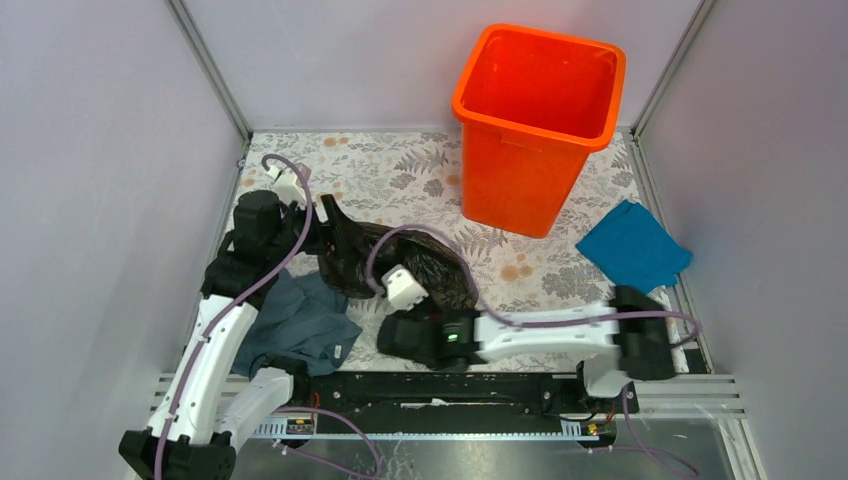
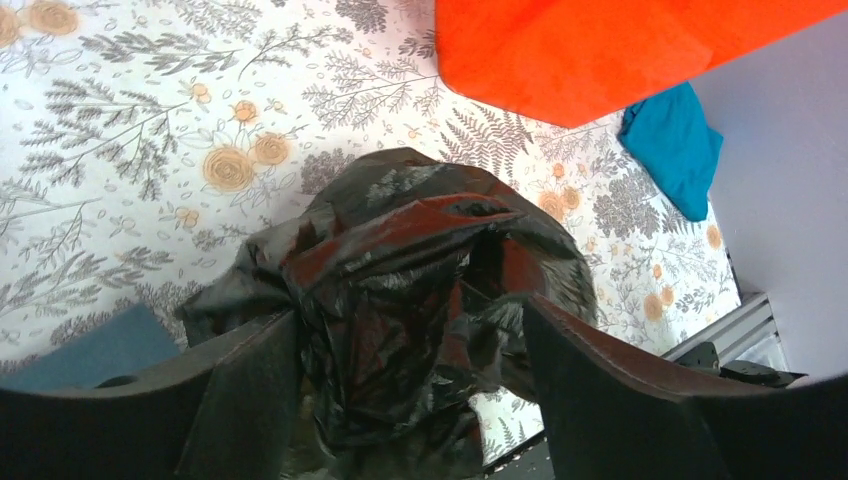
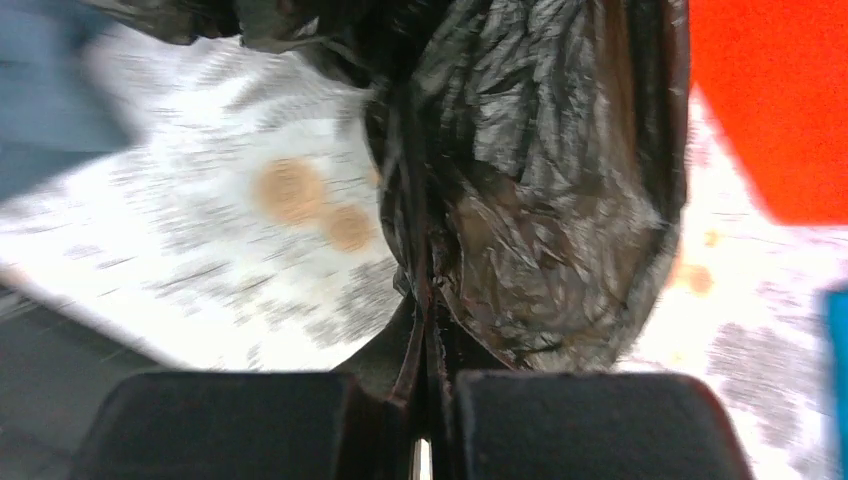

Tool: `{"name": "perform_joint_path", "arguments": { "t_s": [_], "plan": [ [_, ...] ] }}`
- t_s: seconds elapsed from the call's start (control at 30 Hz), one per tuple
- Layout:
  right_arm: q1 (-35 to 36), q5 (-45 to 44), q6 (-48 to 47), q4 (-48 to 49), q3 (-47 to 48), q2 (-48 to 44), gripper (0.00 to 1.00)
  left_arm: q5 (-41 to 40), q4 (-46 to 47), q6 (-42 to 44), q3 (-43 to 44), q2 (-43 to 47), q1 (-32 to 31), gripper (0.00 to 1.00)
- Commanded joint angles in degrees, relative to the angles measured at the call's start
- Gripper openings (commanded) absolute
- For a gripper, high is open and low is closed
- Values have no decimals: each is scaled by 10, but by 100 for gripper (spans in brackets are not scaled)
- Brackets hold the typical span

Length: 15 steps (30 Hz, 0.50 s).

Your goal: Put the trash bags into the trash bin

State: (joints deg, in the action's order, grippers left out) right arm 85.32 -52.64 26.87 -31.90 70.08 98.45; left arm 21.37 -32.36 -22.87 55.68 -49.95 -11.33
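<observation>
The job is barely begun. The black trash bag (image 1: 352, 252) hangs crumpled above the table (image 1: 400, 170), and none of it is in the orange bin (image 1: 520, 170), which stands empty well beyond both pincers. The right pincer (image 3: 430, 400) is pressed together on a thin fold of the bag right at its tips. The left pincer (image 2: 410, 330) is spread, with the bag's bunched top between its jaws but apparently ungripped. Carrying and dropping are both left to do.

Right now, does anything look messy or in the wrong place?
Yes. The black trash bag hangs crumpled above the table instead of inside the orange bin, which stands upright beyond it. The right gripper pinches its film; the left gripper stands open around it. Nothing looks spilled or broken.
</observation>
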Motion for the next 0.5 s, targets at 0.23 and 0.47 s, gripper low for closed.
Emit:
{"name": "perform_joint_path", "arguments": {
  "t_s": [0.23, 0.47],
  "plan": [
    [-130, 477, 54, 206, -58, -317, 0, -44, -1, -30, 18, 154, 3, 99],
    [-167, 454, 12, 189, 2, -385, 0, -72, -22, -49, 87, 173, 3, 99]
  ]
}}
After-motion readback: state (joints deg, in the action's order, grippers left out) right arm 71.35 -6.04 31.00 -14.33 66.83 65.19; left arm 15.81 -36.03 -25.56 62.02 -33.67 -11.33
